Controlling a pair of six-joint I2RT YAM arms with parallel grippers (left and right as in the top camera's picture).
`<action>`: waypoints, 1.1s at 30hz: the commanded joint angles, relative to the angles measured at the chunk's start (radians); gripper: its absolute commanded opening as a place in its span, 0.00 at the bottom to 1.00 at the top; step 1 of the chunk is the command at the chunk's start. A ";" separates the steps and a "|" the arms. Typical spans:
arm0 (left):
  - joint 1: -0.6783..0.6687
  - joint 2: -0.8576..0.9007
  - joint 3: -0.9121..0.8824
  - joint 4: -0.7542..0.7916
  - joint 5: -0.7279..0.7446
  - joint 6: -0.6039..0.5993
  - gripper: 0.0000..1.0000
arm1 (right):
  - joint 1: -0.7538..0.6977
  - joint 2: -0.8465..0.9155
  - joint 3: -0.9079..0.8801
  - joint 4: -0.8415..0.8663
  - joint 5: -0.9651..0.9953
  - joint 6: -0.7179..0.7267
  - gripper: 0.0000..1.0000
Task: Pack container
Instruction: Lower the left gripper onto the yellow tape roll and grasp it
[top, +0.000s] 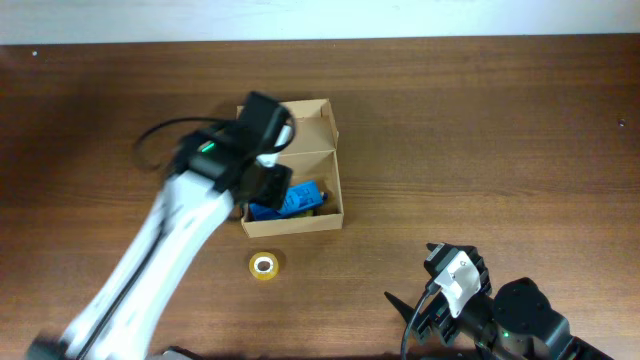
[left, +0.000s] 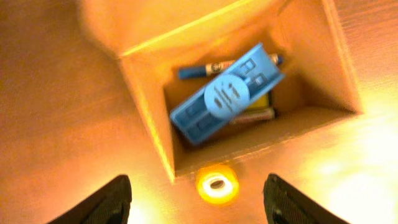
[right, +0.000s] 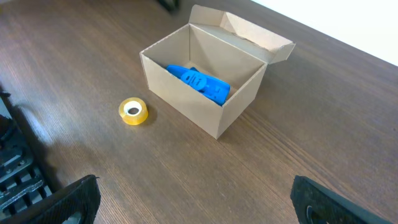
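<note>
The left gripper (left: 196, 180) hangs above the container (left: 149, 106), its fingers (left: 115, 199) spread wide with nothing between them. The container sits directly beneath and just ahead of it, its flap lid (right: 249, 31) standing up on the far side. Inside lie a blue plastic piece (left: 227, 93), tilted across the cavity; a marker (left: 211, 67) beyond it; and something yellow underneath, too hidden to name. A yellow tape roll (left: 216, 183) rests on the table (top: 500, 120) just outside the container's near wall — almost between the left fingertips. The right gripper (right: 194, 180) sits well apart from all this, also spread and empty; container and roll both lie ahead of it. Packing looks partly done; the roll seems to be the piece left to go in, and after that the lid to fold shut — a judgement, not a certainty.
</note>
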 joint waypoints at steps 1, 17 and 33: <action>-0.009 -0.115 -0.007 -0.061 0.014 -0.306 0.66 | 0.003 -0.005 0.001 0.003 0.012 0.009 0.99; -0.183 -0.431 -0.586 -0.002 0.014 -1.353 0.66 | 0.003 -0.005 0.001 0.003 0.012 0.009 0.99; -0.199 -0.203 -0.692 0.211 0.021 -1.580 0.67 | 0.003 -0.005 0.001 0.003 0.012 0.009 0.99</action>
